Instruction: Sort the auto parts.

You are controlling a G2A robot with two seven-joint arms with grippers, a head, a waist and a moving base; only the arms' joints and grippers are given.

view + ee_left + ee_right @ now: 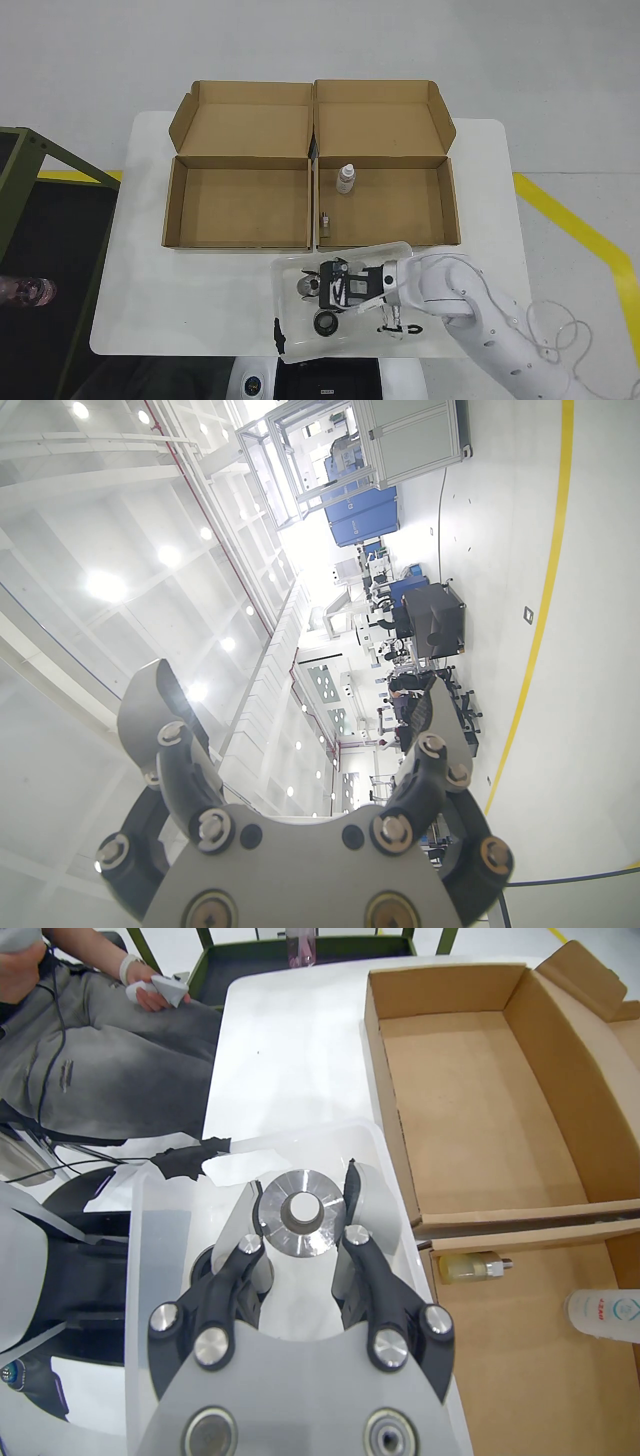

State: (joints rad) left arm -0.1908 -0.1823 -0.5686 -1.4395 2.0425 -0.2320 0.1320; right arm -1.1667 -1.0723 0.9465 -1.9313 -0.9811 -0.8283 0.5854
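A shiny metal disc with a centre hole is held above the clear plastic bin near the table's front edge. My right gripper is shut on the metal disc, one pad against each side of its rim. From above, the right gripper is above the clear bin, with a black ring beside it. My left gripper is open with nothing between its fingers and points up toward the ceiling.
Two open cardboard boxes stand side by side behind the bin. The left box holds nothing. The right box holds a white bottle and a small yellowish part. Bare white table lies left of the bin.
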